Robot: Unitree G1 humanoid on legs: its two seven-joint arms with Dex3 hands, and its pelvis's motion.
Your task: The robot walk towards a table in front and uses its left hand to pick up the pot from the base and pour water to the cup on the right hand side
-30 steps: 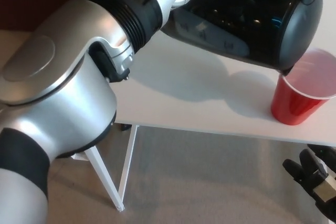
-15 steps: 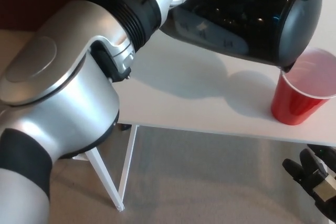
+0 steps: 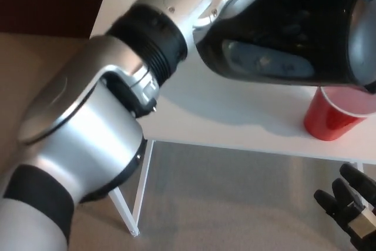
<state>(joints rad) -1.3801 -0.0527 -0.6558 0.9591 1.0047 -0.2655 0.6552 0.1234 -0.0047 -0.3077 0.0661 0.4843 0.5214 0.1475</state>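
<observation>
Tilting above the table (image 3: 235, 127), the pot (image 3: 288, 33), rigid, glossy, likely slippery and water-heavy so best gripped by its handle, hangs over the cup (image 3: 332, 119); left hand's grip cannot be told, right hand (image 3: 352, 207) hangs low, fingers apart, empty.

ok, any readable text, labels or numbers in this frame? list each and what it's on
None readable.
Pot: a grey window on its side carries a few small marks, too blurred to read.
Red cup: no print visible.
Left arm, table and right hand: no lettering visible.
</observation>
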